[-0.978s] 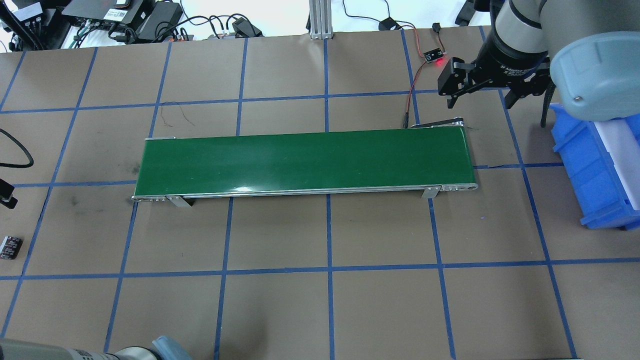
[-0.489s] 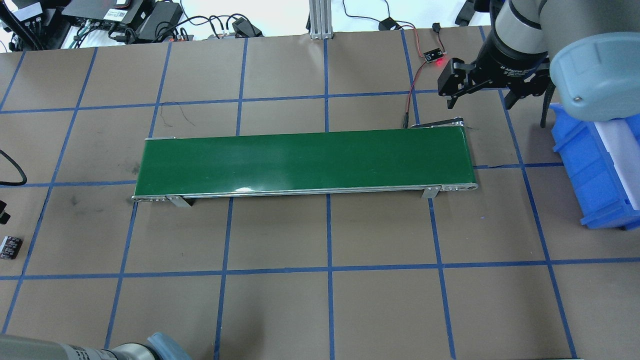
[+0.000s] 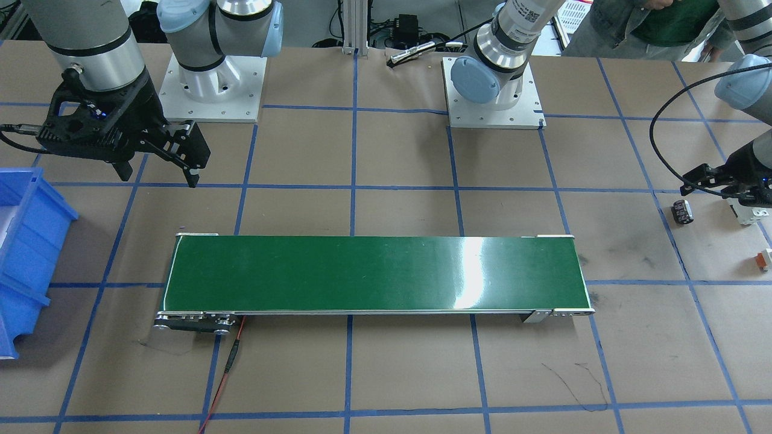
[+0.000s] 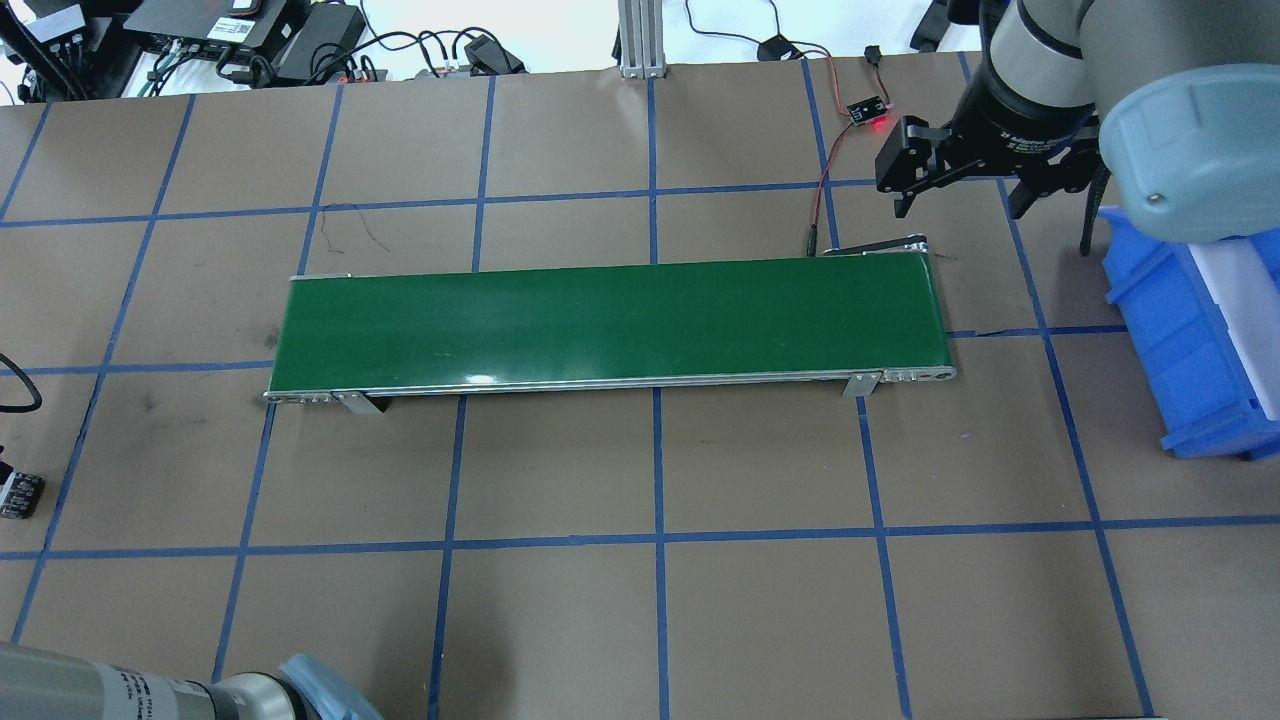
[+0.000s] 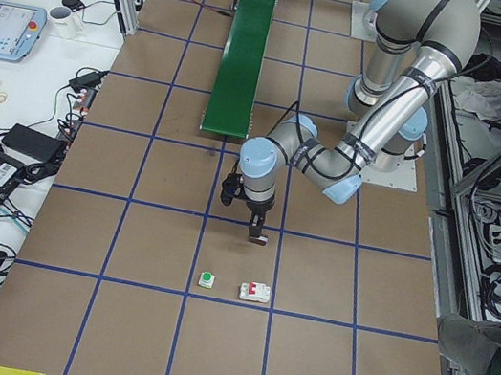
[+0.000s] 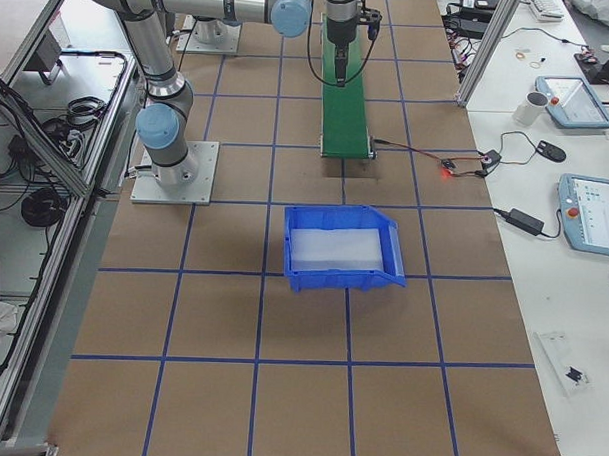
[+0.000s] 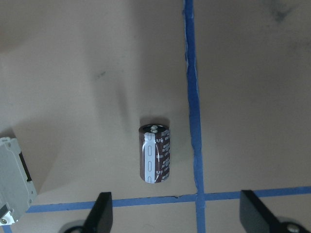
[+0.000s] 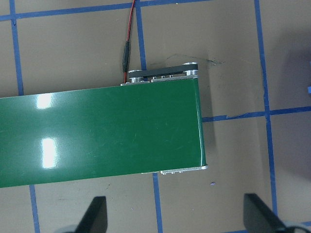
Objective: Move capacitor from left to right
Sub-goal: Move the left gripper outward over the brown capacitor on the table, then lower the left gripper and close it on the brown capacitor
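Note:
The capacitor [image 7: 155, 153] is a stubby dark cylinder with a pale stripe. It lies on its side on the brown table, just left of a blue tape line. It also shows in the front view [image 3: 683, 212] and at the left edge of the overhead view [image 4: 20, 495]. My left gripper [image 7: 177, 218] is open and empty, hovering above the capacitor, which sits just ahead of the gap between the fingertips. My right gripper [image 4: 960, 195] is open and empty, above the far right end of the green conveyor belt [image 4: 610, 325].
A white block with a red tab [image 3: 748, 214] lies close beside the capacitor, also seen in the left wrist view [image 7: 12, 179]. A small orange-and-white piece [image 3: 765, 259] is nearby. A blue bin [image 4: 1190, 340] stands at the right. A sensor board with a red light [image 4: 868, 112] sits beyond the belt.
In the overhead view, the left gripper's visible part and its cable have slid along the left edge toward the capacitor. The right gripper and the capacitor have not moved.

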